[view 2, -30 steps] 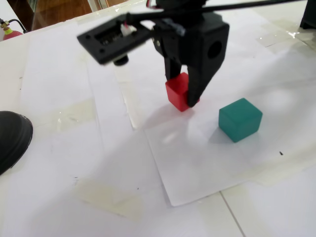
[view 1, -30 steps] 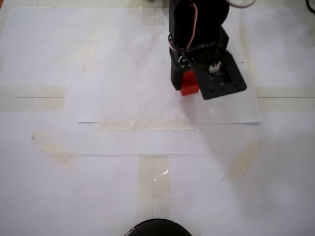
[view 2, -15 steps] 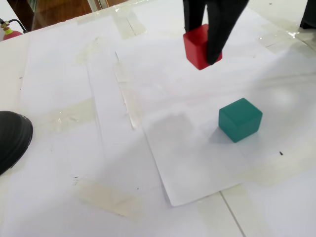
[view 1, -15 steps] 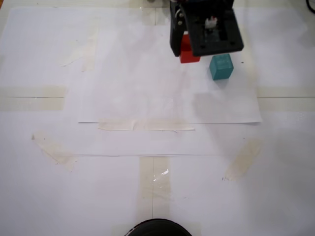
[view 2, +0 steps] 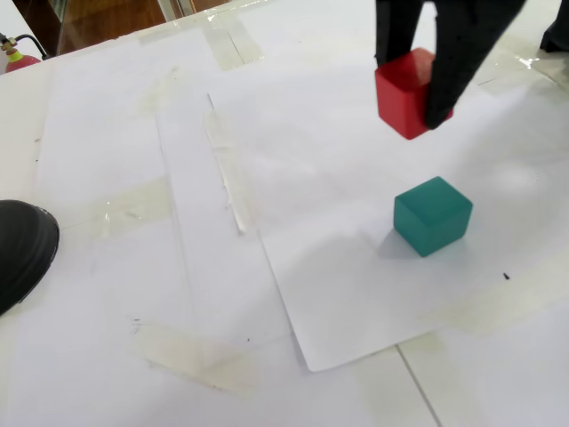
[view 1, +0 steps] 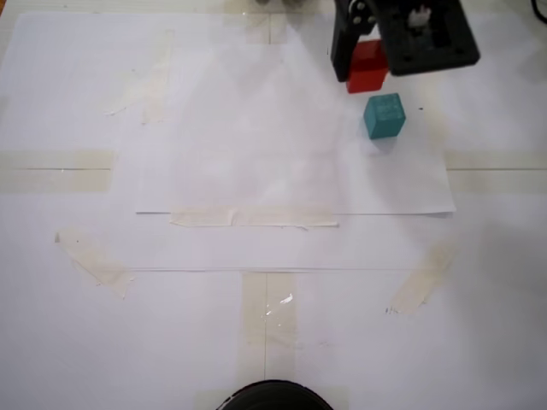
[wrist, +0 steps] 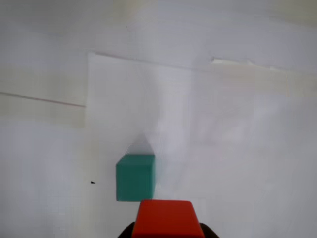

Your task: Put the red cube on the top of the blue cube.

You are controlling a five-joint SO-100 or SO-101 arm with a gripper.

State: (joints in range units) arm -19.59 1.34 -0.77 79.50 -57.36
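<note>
The gripper (view 2: 416, 93) was clamped on the red cube (view 2: 403, 92), holding it in the air at the upper right of a fixed view, above and slightly left of the blue cube (view 2: 432, 214), presumably for clearance before stacking. The blue cube sat alone on the white paper sheet (view 2: 356, 294). In the wrist view the red cube (wrist: 164, 218) filled the bottom edge, the blue cube (wrist: 134, 177) just above-left. No containers were present.
</note>
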